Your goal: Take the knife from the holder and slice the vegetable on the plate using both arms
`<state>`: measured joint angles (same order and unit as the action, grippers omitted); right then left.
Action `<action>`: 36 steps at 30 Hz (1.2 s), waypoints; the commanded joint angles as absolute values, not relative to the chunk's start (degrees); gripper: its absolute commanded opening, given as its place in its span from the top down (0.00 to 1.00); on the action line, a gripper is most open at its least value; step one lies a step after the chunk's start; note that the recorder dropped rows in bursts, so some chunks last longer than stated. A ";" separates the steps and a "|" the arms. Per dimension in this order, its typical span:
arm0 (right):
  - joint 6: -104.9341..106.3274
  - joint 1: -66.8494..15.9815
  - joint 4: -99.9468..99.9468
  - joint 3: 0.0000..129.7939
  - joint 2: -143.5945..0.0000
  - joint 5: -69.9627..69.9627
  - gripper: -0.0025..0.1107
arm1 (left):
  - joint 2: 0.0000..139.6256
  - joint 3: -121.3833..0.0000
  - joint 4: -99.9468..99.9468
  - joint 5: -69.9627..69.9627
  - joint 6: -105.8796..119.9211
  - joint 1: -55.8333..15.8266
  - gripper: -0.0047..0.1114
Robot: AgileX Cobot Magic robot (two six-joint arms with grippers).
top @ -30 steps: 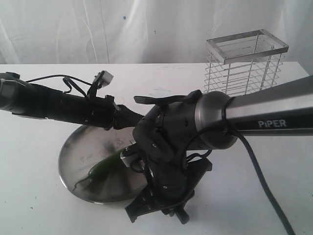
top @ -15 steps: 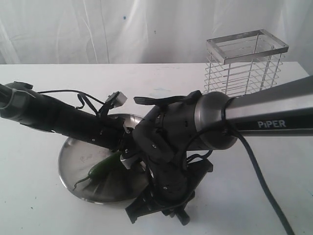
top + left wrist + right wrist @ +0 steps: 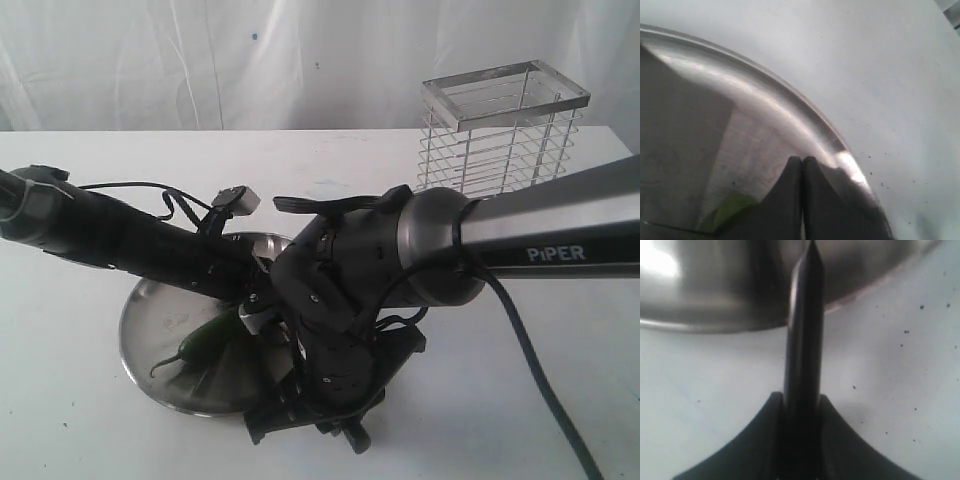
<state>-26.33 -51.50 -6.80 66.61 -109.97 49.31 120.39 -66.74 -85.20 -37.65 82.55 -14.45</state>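
The steel plate lies left of centre with the green chilli on it. My left arm slopes down onto the plate, and its fingertips are hidden behind the right wrist. In the left wrist view the left gripper is shut, tips together, just above the plate. A green patch of chilli shows beside one finger. My right gripper is shut on the dark knife, whose point reaches over the plate's rim. From outside, the right gripper hangs low at the plate's near edge.
The wire holder stands at the back right with no knife visible in it. The grey PiPER tube and its cable cross the right side. White tabletop surrounds the plate; a white curtain hangs behind.
My left arm has tilted down and moved in over the plate toward the chilli. My right gripper with the knife has shifted slightly left toward the plate's edge.
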 commanded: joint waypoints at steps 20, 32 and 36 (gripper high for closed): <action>-27.63 -51.34 -7.32 66.66 -109.29 45.95 0.98 | 114.71 -65.67 -78.97 -26.16 77.04 -13.24 0.96; -28.54 -51.11 -7.20 67.96 -109.29 47.48 0.98 | 114.71 -65.67 -79.11 -24.12 77.04 -13.24 0.96; -28.54 -50.10 -6.83 69.63 -109.29 48.37 0.98 | 114.71 -65.67 -78.90 -21.92 77.58 -13.24 0.96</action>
<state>-27.95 -51.14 -6.59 68.42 -109.87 47.52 115.18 -66.10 -78.54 -22.82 77.40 -13.38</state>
